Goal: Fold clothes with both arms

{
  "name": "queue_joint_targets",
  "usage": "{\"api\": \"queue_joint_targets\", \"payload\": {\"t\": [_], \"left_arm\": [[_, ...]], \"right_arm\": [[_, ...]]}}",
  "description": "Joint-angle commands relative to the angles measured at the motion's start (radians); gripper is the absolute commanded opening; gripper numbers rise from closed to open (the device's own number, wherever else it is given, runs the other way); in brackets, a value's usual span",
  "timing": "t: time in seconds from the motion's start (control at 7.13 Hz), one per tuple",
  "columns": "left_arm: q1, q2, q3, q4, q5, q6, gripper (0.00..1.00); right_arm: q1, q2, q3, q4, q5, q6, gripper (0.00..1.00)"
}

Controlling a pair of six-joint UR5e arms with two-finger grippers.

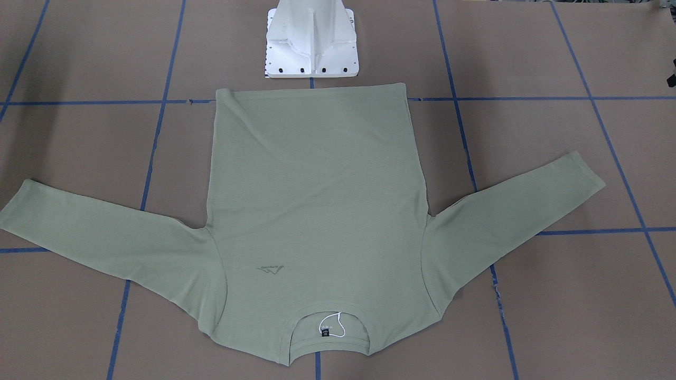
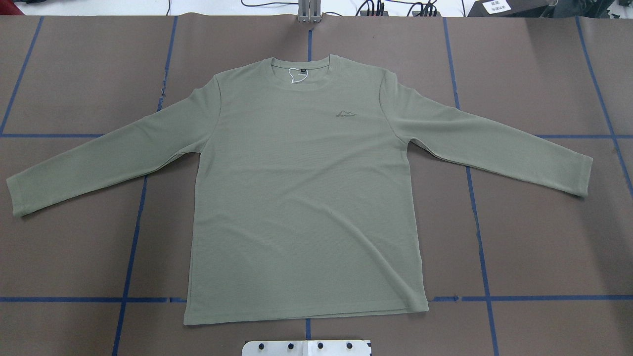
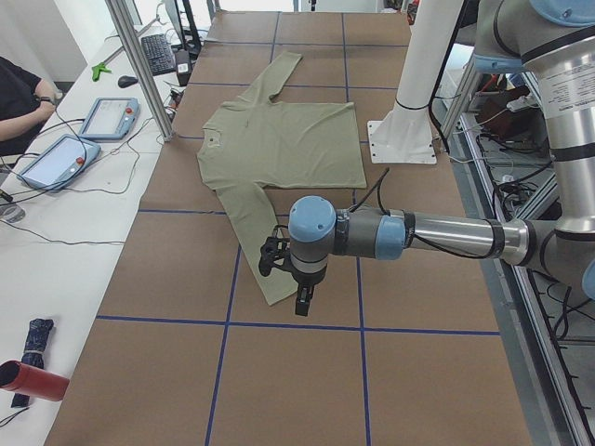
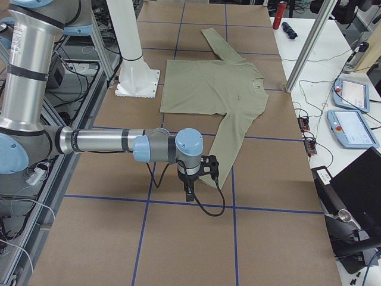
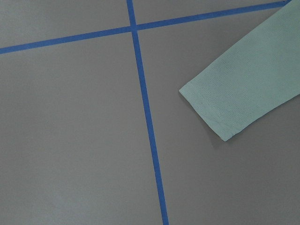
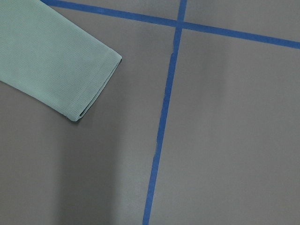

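Left arm [image 3: 437, 237]: silver-grey tube with light-blue joint caps, reaching out level over the counter [image 2: 544, 237].
Left gripper [image 3: 303, 305]: black, pointing down by the cuff end of the left sleeve [image 2: 99, 158]. Whether its jaws are apart or together cannot be told.
Left cuff [image 5: 213, 110]: flat on the brown surface, near a crossing of blue tape lines [image 5: 143, 108].
Shirt [image 2: 301, 198]: one, sage-green, long-sleeved knit. It lies flat and face up at mid-counter, with both sleeves spread outward and angled toward the robot. The hem is nearest the white pedestal base [image 1: 311, 47] and the round neck is at the far side. A dark label [image 2: 302, 70] and a white string loop [image 2: 295, 75] sit inside the neck; a faint chest logo [image 2: 346, 114] shows on the front.
Right sleeve [image 2: 494, 143]: flat, with the right cuff [image 6: 91, 86] near another tape crossing.
Right arm [image 4: 101, 142]: same build, stretched level.
Right gripper [image 4: 189, 192]: black, pointing down by that cuff. The state of its jaws cannot be told.
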Motion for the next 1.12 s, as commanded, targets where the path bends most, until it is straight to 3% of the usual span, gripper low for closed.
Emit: {"api": "queue_joint_targets", "payload": {"t": [0.0,0.42,0.56,0.84,0.98], "left_arm": [[0.0,0.0,-0.003,-0.002,-0.006,0.006,1.0],[0.0,-0.003,-0.021,-0.075,-0.002,0.006,1.0],[0.0,-0.012,-0.028,-0.123,0.003,0.002,1.0],[-0.002,-0.026,-0.022,-0.296,0.003,0.003,1.0],[-0.003,-0.102,0.035,-0.427,0.003,-0.001,1.0]], "right_arm": [[0.0,0.0,0.001,0.0,0.0,-0.001,1.0],[0.0,0.073,0.005,0.002,-0.003,0.002,1.0],[0.0,0.156,0.015,0.005,-0.002,0.004,1.0],[0.0,0.231,0.017,0.026,-0.006,0.007,1.0],[0.0,0.264,0.015,0.026,-0.005,0.093,1.0]]}}
